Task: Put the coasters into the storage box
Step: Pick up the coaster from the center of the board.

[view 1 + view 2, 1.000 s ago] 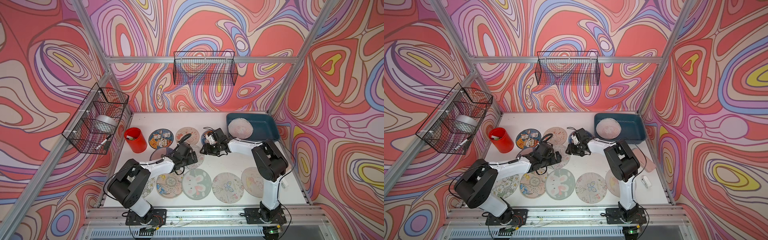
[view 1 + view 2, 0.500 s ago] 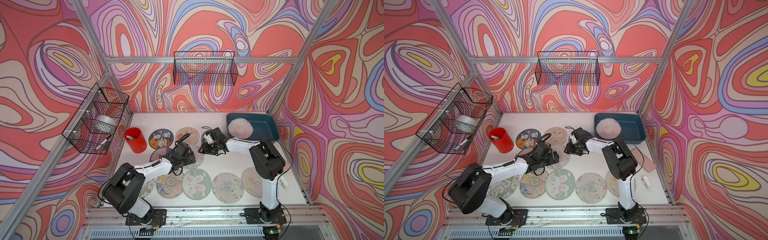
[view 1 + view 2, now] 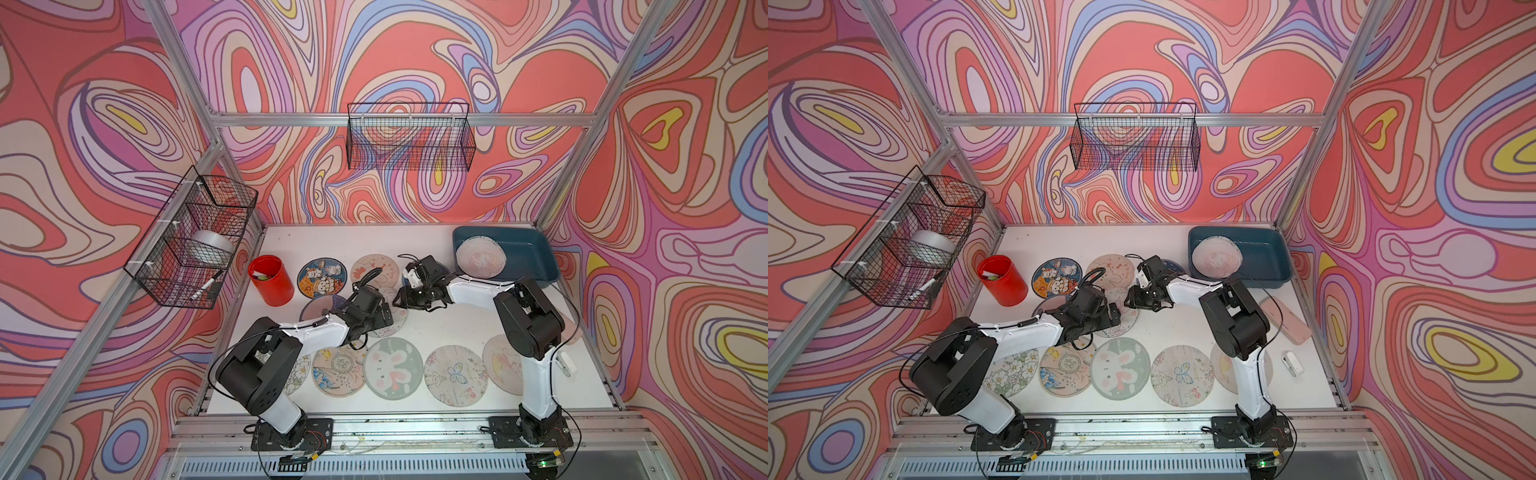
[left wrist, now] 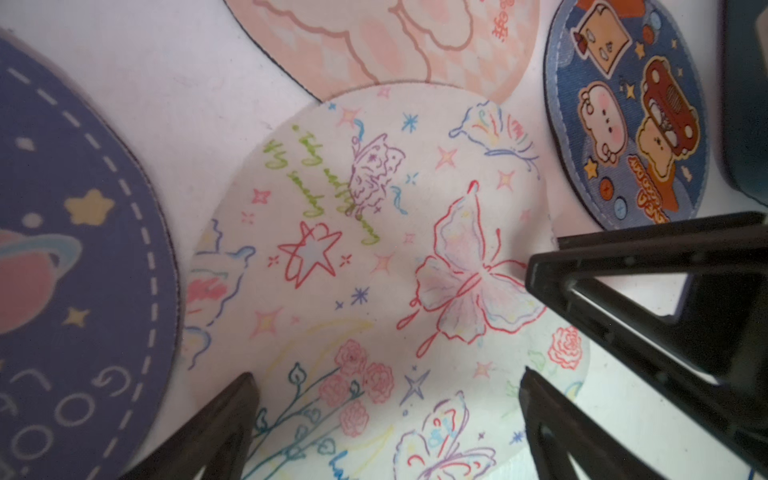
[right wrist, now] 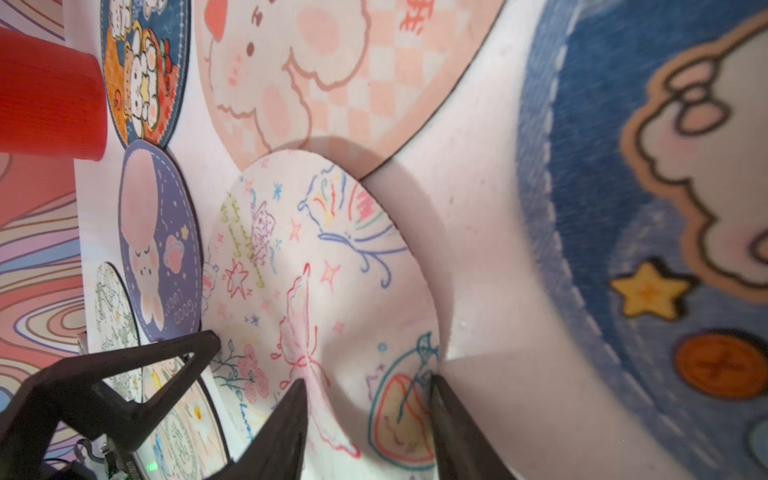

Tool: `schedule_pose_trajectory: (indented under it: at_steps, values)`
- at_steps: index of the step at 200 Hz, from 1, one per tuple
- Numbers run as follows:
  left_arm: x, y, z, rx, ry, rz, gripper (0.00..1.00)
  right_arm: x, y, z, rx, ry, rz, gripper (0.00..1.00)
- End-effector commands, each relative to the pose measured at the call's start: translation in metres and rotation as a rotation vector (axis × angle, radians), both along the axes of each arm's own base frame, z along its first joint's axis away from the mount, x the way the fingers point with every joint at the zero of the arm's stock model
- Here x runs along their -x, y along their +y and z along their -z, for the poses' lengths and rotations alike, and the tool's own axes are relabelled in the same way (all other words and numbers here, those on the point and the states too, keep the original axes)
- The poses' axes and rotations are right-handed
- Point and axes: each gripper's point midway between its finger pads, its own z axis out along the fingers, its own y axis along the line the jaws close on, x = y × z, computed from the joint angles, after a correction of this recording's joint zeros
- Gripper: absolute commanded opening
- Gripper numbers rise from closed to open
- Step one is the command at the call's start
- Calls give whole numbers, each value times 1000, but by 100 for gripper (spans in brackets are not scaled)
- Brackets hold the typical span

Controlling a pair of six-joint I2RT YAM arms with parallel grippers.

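Several round coasters lie on the white table. A white butterfly coaster (image 4: 374,249) (image 5: 316,266) (image 3: 397,322) sits mid-table. My right gripper (image 5: 366,380) (image 3: 401,297) pinches its near edge, and the mat buckles up between the fingertips. My left gripper (image 4: 384,376) (image 3: 384,311) stands wide open over the same coaster's opposite side, fingertips (image 4: 245,380) down on it. The dark teal storage box (image 3: 528,257) (image 3: 1262,257) sits at the back right with one pale coaster (image 3: 480,257) leaning inside.
A red cup (image 3: 270,280) stands at the back left beside a blue cartoon coaster (image 3: 322,277). A purple coaster (image 4: 83,249) and a pink checked one (image 4: 395,41) border the butterfly coaster. A row of coasters lies along the front. Wire baskets (image 3: 409,137) hang on the walls.
My right gripper has slid a little to the left and its jaws have narrowed onto the butterfly coaster's edge. The left gripper has stayed wide open in about the same place.
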Motion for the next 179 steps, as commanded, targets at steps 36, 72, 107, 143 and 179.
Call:
schedule_pose_trajectory:
  at_steps: [36, 72, 107, 143, 179]
  values:
    - [13, 1, 25, 5, 98, -2, 99, 23, 5, 37, 47, 115, -28, 36]
    - [12, 0, 24, 7, 97, 0, 99, 21, 6, 30, 46, 96, -33, 16]
    - [12, -1, 21, 8, 88, 13, 99, 11, 0, 5, 72, 19, -24, 0]
    - [8, -5, 10, 16, 49, 49, 99, -3, -14, -33, 136, -114, 9, 0]
    - [3, -10, -7, 13, -3, 104, 98, -18, -38, -79, 219, -270, 76, 0]
